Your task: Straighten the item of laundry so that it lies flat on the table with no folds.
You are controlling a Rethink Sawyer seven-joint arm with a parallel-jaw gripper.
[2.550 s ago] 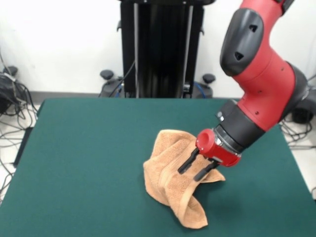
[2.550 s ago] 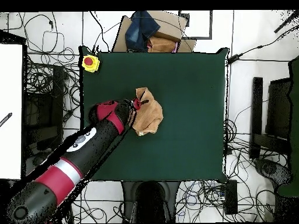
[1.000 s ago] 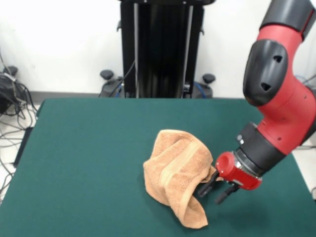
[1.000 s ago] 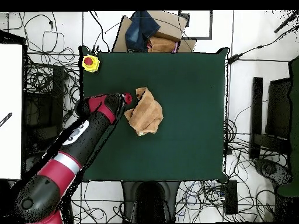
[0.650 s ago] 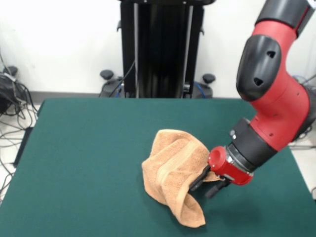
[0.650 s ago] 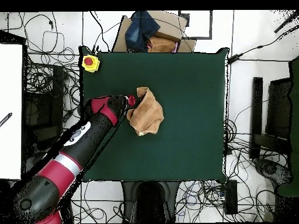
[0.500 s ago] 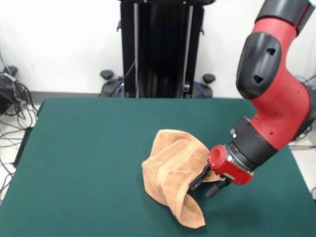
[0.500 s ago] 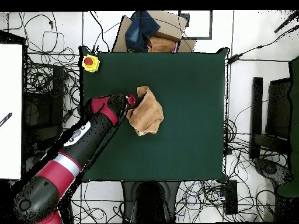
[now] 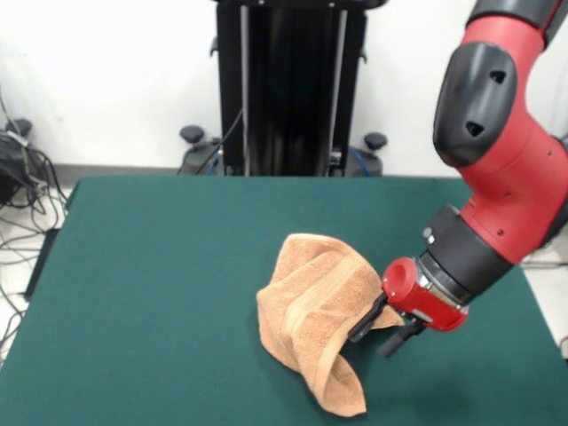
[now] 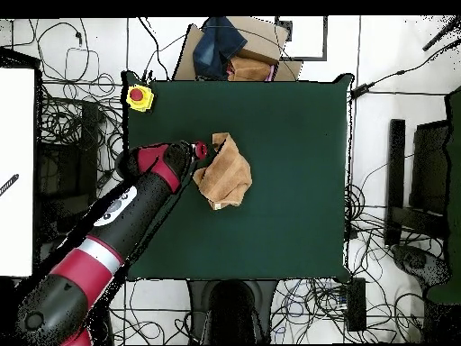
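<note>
The peach-orange towel [image 9: 311, 302] lies crumpled in a folded heap a little right of the middle of the green table [image 9: 160, 266], with a woven band running down its front. My gripper [image 9: 376, 335] is low at the towel's right side. Its two black fingers stand apart, one against the towel's edge [image 9: 362, 325], with a small corner flap of towel between them. In the overhead view the gripper [image 10: 205, 153] is at the left edge of the towel [image 10: 227, 173] on the table [image 10: 288, 135]. The white label is hidden.
A yellow box with a red button [image 10: 138, 96] sits at one table corner. A cardboard box with dark cloth [image 10: 236, 54] stands beyond the table's near edge. The black pedestal [image 9: 288, 89] rises behind the table. Cables lie on the floor around.
The gripper left the top of the towel, moved to its right side, pushed in against the edge, then shifted slightly right. The towel's lower tip swung a little left.
</note>
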